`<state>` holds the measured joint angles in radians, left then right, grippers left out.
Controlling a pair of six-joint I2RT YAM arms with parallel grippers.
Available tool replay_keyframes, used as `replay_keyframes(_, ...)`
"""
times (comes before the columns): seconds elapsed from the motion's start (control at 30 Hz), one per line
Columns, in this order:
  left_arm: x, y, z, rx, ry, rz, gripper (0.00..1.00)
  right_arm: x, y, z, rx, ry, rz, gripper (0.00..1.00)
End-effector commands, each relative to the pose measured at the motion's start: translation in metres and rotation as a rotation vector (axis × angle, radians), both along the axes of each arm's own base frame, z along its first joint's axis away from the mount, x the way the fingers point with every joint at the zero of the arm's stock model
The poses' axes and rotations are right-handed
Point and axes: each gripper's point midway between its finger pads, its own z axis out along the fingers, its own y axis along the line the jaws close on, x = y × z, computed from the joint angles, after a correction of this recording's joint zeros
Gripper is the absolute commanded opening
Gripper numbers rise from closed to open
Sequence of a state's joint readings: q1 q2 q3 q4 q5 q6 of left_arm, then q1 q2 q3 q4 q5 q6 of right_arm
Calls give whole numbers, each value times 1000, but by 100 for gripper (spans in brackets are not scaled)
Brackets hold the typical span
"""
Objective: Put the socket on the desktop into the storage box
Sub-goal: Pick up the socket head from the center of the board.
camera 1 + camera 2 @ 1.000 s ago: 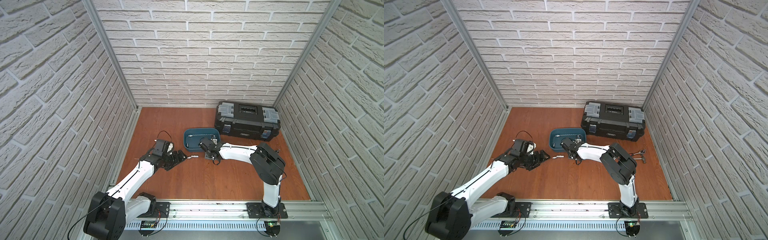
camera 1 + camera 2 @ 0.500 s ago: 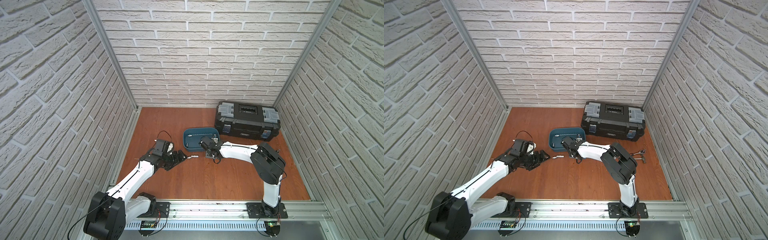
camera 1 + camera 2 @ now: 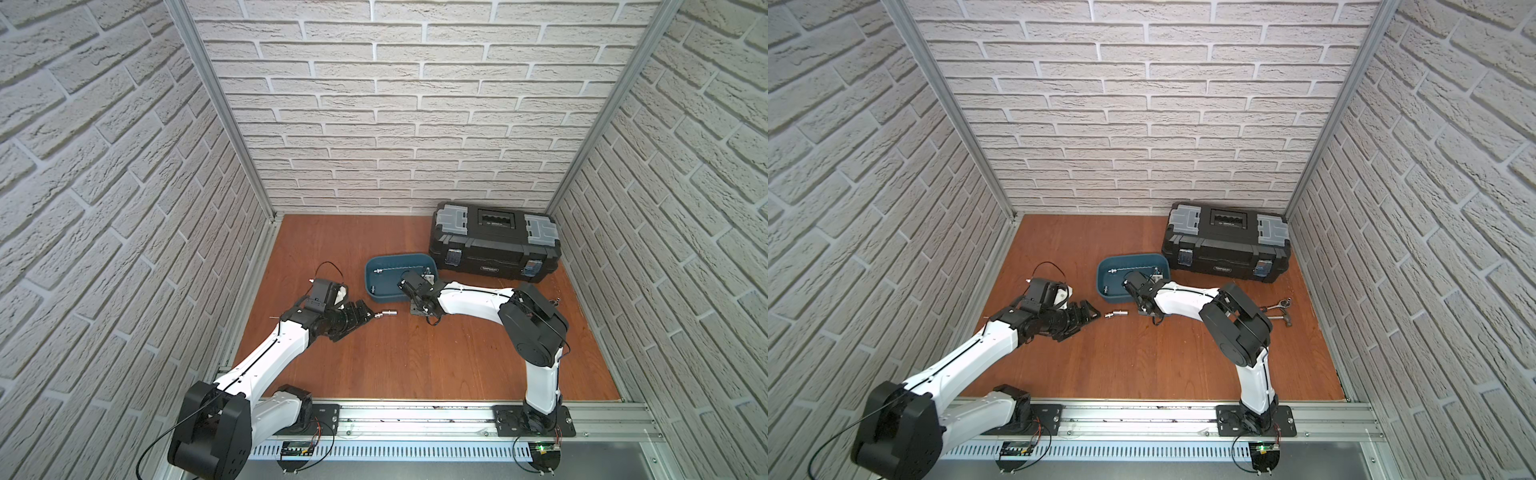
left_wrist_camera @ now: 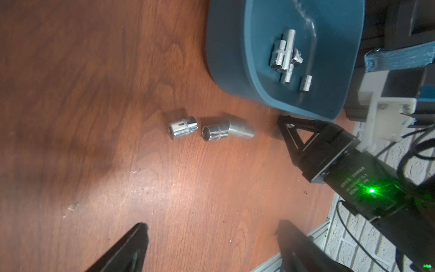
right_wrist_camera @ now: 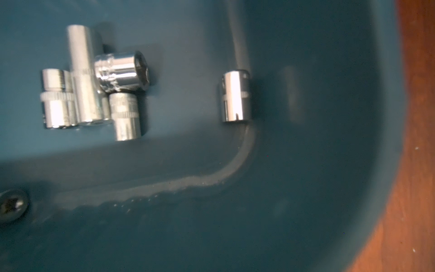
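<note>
Inside the storage box [image 4: 226, 58] sockets [image 5: 122, 73] are lying; loose sockets [image 4: 183, 128] are waiting near the wide-open, empty left gripper [image 4: 211, 225]; right gripper's [image 3: 406, 286] opening unclear.

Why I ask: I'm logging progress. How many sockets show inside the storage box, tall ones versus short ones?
Tall sockets: 1
Short sockets: 4
Total in the storage box: 5
</note>
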<state>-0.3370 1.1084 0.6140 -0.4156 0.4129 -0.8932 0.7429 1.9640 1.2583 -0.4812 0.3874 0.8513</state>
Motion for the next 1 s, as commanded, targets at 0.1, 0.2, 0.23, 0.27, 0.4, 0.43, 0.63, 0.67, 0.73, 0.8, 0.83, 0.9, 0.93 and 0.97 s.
replay_keyframes(0.1, 2, -2, 1, -6, -15, -5, 90, 6, -1, -2, -5, -12, 20, 37)
replay_keyframes(0.2, 2, -3, 0, -5, -9, -8, 90, 5, -6, -4, -16, -7, 18, 37)
replay_keyframes(0.23, 3, -3, 0, -7, -11, -7, 90, 4, -7, -4, -19, -7, 19, 37)
replay_keyframes(0.27, 3, -3, 0, -6, -11, -6, 90, 4, -7, -5, -22, -5, 21, 37)
replay_keyframes(0.4, 4, -4, 1, -4, -12, -5, 90, 4, -11, -4, -26, -8, 19, 40)
replay_keyframes(0.43, 4, -4, 1, -3, -12, -6, 90, 4, -11, -4, -26, -8, 23, 41)
replay_keyframes(0.63, 4, -5, 1, 4, -10, -10, 90, 5, -13, -6, -30, -1, 53, 40)
replay_keyframes(0.67, 4, -5, 0, 6, -10, -10, 90, 5, -13, -6, -32, 1, 59, 40)
replay_keyframes(0.73, 4, -5, 0, 7, -6, -7, 90, 4, -16, -8, -35, 6, 57, 40)
replay_keyframes(0.8, 4, -5, 0, 8, -7, -8, 90, 4, -18, -9, -27, 7, 58, 40)
replay_keyframes(0.83, 5, -6, 1, 8, -9, -9, 90, 4, -18, -9, -21, 7, 60, 39)
replay_keyframes(0.9, 5, -6, 1, 11, -9, -9, 90, 3, -18, -9, -13, 9, 63, 37)
replay_keyframes(0.93, 6, -7, 1, 11, -8, -11, 90, 3, -19, -10, -11, 12, 63, 36)
replay_keyframes(0.97, 6, -8, 1, 12, -6, -13, 90, 1, -19, -11, -6, 15, 64, 34)
